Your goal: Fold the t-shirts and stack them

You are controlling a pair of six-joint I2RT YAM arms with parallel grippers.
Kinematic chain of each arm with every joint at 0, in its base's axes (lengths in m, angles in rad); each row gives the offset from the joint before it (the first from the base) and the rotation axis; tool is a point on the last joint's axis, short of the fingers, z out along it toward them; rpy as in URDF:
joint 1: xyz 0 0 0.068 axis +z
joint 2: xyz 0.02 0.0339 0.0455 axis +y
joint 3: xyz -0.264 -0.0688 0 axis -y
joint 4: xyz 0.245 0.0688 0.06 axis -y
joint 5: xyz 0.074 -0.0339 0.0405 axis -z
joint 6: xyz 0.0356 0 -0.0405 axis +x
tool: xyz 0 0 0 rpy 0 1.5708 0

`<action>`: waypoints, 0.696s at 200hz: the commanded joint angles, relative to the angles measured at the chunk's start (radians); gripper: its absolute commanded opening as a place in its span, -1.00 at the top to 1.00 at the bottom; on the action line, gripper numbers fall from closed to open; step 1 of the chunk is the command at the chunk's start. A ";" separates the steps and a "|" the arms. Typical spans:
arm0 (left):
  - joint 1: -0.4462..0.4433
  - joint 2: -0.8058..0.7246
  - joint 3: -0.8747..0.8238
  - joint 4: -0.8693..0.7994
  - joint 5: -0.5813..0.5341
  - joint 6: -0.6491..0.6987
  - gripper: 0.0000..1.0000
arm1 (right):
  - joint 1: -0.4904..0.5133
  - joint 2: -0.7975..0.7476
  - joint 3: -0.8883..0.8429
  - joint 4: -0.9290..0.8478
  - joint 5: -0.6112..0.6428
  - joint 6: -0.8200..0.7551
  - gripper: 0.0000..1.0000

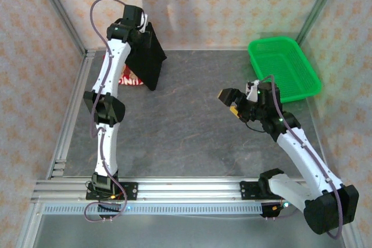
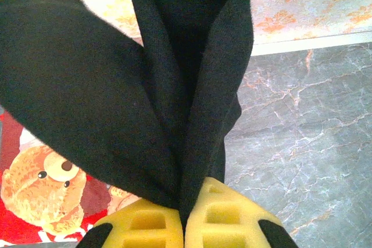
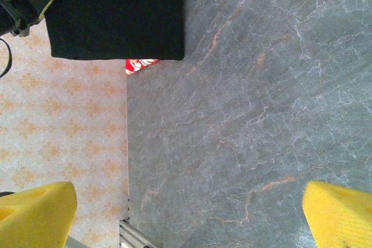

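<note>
- Left end effector (image 2: pixel 185 225) is clamped on the folded black t-shirt (image 1: pixel 146 56), which hangs lengthwise straight down over the surface's (image 1: pixel 192 132) 11 o'clock corner.
- Red t-shirt (image 1: pixel 129 78) lies flat beneath it, toward 7 o'clock of the hanging hem.
- Right end effector (image 1: pixel 229 100), spread wide and empty, sits well apart at 4 o'clock; the left arm is nearer.

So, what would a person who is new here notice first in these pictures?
First, the black t-shirt hanging from the shut left gripper at the far left of the table, with the red bear-print t-shirt lying close by. Next, the bright green mesh basket at the far right, and the right gripper open above the table.
</note>
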 commanded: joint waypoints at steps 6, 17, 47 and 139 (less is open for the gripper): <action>0.024 -0.007 0.047 0.061 0.045 -0.005 1.00 | 0.007 -0.003 0.020 -0.011 -0.015 -0.014 -0.99; 0.030 -0.004 0.047 0.061 0.048 -0.002 1.00 | 0.007 -0.003 0.017 -0.010 -0.015 -0.012 -0.99; 0.053 -0.006 0.051 0.071 0.067 -0.012 1.00 | 0.007 -0.002 0.010 -0.014 -0.009 -0.008 -0.99; 0.151 -0.024 0.026 0.098 0.142 -0.037 1.00 | 0.007 0.002 -0.014 0.013 0.002 0.026 -0.99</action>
